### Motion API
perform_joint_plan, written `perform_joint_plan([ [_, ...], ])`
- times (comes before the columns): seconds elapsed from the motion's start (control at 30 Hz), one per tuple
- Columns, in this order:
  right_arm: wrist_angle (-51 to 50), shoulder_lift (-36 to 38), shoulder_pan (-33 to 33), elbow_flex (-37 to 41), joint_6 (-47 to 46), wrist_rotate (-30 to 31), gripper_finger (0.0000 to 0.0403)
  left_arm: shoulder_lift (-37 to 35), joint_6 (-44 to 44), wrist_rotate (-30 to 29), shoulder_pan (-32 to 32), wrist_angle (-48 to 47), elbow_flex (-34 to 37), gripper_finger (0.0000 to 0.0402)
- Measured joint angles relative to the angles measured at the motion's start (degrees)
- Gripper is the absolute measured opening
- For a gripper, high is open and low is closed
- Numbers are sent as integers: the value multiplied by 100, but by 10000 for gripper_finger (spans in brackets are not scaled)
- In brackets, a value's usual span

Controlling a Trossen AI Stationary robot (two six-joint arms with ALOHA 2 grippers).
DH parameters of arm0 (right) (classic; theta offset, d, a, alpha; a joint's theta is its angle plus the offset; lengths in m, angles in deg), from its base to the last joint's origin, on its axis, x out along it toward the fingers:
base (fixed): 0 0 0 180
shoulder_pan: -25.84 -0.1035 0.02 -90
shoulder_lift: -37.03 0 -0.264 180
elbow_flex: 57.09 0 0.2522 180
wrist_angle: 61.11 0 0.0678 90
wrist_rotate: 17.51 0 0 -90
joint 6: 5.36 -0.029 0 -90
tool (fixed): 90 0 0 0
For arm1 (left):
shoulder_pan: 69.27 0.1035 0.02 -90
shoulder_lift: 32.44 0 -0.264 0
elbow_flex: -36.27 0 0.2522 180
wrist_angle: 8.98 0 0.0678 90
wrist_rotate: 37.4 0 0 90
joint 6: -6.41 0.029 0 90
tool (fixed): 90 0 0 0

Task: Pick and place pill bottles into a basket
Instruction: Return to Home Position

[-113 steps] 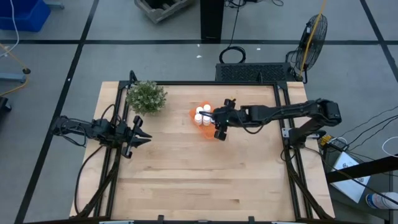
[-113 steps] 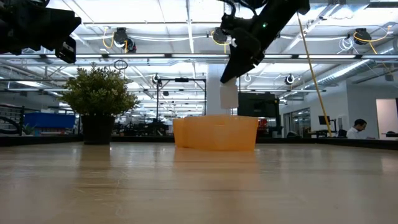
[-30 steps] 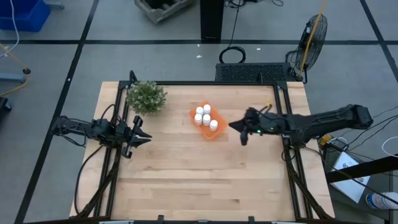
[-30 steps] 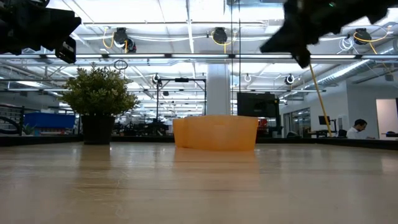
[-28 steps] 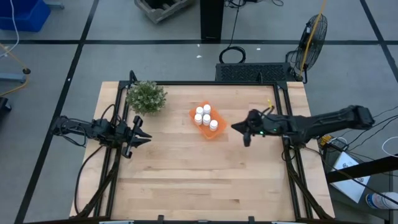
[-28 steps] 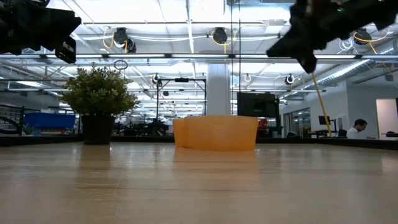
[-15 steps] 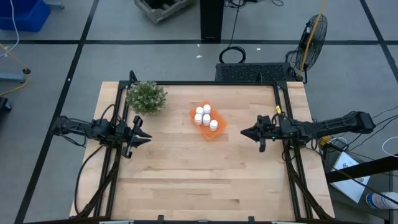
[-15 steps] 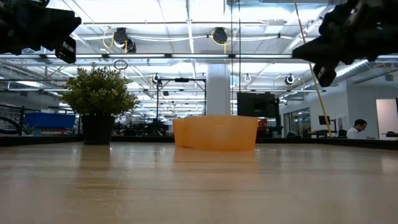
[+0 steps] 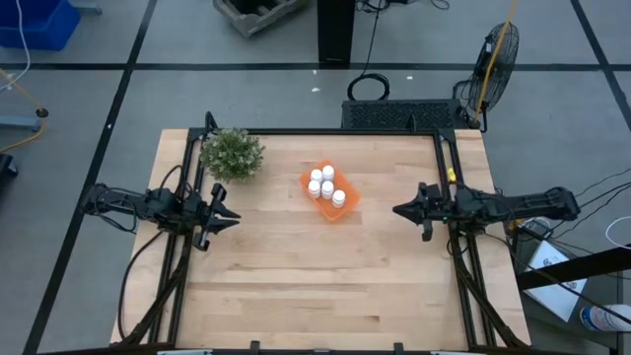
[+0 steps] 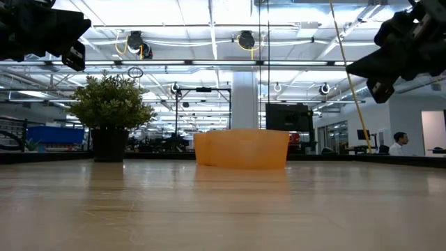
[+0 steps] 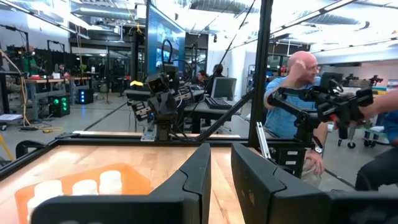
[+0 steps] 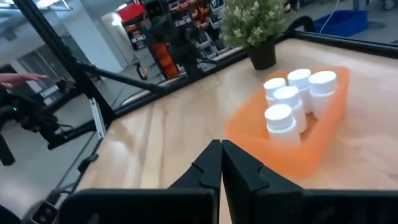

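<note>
The orange basket [image 9: 345,206] stands on the table's middle, a little toward the far edge, and several white pill bottles [image 9: 323,183] stand upright inside it. The right wrist view shows the bottles [image 12: 287,99] packed close together in the basket [image 12: 292,155]. My right gripper [image 9: 397,210] hovers shut and empty near the table's right edge, pointing at the basket from well to its right. My left gripper [image 9: 233,209] waits at the table's left edge; its fingers [image 11: 199,168] stand a narrow gap apart with nothing between them.
A green potted plant [image 9: 232,154] stands at the far left corner of the table, left of the basket. Black frame rails [image 9: 449,168] run along the table's left and right edges. Bare wood lies between basket and near edge. People show in the room beyond.
My right gripper has drawn back from the basket toward the table's right edge, now shut and empty. The basket has kept its place, and one more bottle has been put into it.
</note>
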State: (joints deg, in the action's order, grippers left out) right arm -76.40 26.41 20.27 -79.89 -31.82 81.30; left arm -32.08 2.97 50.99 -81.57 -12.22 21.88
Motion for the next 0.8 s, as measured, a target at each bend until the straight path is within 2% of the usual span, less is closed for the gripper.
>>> perform_joint_plan([
  [0.2,-749,639,-16,0,122,340,2,0,0,0,0,0,0,67],
  [0.4,-1548,1053,-14,-13,99,342,3,-3,0,0,0,2,0,67],
  [0.6,-1364,1046,-16,289,290,544,2,-13,0,4,41,4,0,67],
  [0.8,-185,1039,-16,564,1431,617,3,-15,-2,0,161,2,0,67],
])
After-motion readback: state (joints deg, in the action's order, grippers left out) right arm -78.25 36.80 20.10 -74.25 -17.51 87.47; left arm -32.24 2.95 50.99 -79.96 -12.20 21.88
